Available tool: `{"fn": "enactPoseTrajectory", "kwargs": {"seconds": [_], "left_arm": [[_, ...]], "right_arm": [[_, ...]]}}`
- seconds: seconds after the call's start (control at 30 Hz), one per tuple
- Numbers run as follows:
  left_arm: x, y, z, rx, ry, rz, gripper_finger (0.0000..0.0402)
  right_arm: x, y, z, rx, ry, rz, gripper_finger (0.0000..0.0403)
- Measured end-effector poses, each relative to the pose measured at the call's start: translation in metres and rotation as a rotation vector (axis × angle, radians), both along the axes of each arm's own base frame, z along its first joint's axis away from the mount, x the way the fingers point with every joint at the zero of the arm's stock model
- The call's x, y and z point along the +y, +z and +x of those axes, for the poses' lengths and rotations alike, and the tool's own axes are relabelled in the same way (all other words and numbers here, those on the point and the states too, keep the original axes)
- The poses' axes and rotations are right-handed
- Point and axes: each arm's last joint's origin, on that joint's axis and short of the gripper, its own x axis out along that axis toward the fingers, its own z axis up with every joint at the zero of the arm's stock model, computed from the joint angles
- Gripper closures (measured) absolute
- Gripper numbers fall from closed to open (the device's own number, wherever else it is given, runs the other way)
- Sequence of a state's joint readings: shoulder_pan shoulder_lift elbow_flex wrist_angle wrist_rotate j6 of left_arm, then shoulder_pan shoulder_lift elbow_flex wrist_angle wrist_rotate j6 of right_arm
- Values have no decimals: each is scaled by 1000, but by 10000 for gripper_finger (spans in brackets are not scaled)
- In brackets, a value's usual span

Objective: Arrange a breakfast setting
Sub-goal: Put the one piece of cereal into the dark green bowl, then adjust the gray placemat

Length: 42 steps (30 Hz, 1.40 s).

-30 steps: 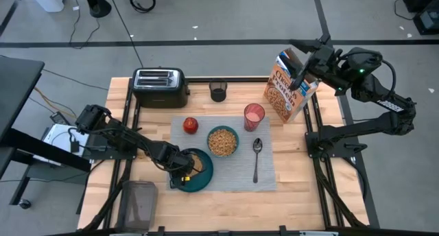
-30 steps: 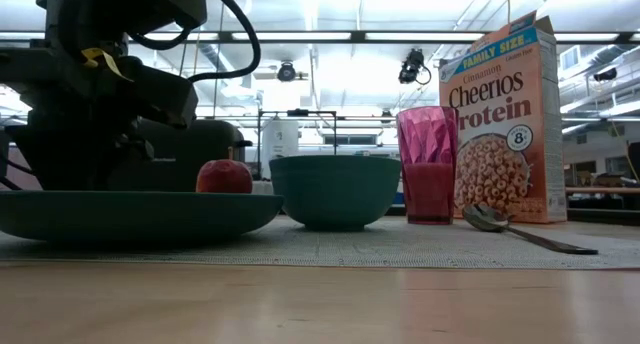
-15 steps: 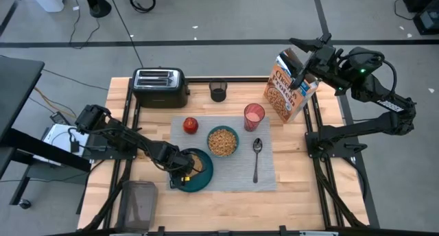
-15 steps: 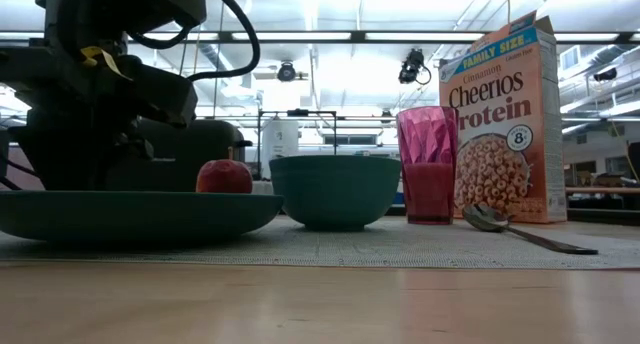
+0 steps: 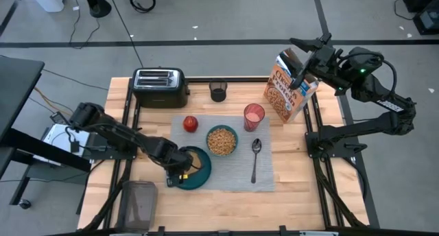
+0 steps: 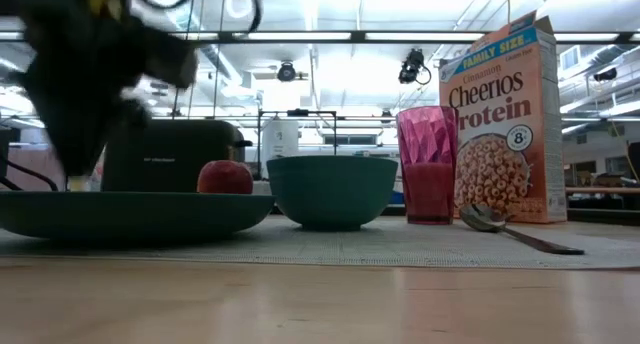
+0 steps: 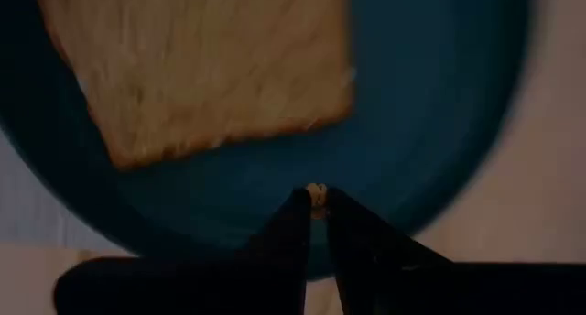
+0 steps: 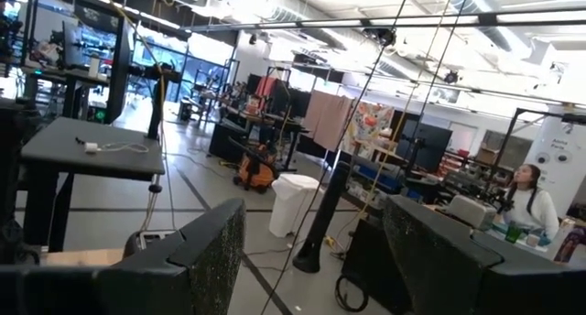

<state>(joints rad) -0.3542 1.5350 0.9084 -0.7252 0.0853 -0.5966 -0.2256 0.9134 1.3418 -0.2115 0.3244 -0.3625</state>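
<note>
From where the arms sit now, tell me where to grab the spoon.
Grip the spoon across the thin handle near its middle, coming straight down. It lies flat on the placemat, bowl end toward the pink cup, with bare mat on both sides of the handle.

On the grey ribbed rectangular placemat (image 5: 230, 154), the red apple (image 5: 191, 125), the small teal bowl (image 5: 222, 140), the translucent pink cup (image 5: 254, 116) and the metal spoon (image 5: 254, 160) sit close together, leaving only narrow gaps between them. The left gripper (image 5: 178, 175) hangs over the round teal plate (image 5: 195, 178), blocking its left side, while the mat's front right part beyond the spoon lies bare. The wooden counter (image 5: 295, 174) is open to the right of the mat; along the back stand the black two-slot toaster (image 5: 160, 87), the small black cup (image 5: 218, 92) and the orange-yellow Cheerios box (image 5: 289, 90).
</note>
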Motion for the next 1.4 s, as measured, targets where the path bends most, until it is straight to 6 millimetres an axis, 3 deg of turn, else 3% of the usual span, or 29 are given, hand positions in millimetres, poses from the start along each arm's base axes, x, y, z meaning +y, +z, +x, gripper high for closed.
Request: {"fn": "enactPoseTrajectory", "kwargs": {"seconds": [0.23,0.47,0.57,0.77,0.87,1.03,1.4], "left_arm": [[-1,55,27,-204,-59,8,361],[48,90,68,-555,47,249,361],[73,85,90,-644,59,310,361],[102,44,124,-654,26,281,361],[109,29,128,-608,45,246,361],[111,26,127,-589,56,207,352],[105,36,122,-590,27,197,226]], "right_arm": [[0,0,0,2,-4,2,139],[0,-4,1,38,-6,14,139],[0,-5,1,46,-6,16,139],[-2,-8,1,78,-51,32,139],[-2,-9,1,78,-58,56,139],[-4,-15,6,89,-71,133,138],[-7,-30,27,203,-51,171,135]]}}
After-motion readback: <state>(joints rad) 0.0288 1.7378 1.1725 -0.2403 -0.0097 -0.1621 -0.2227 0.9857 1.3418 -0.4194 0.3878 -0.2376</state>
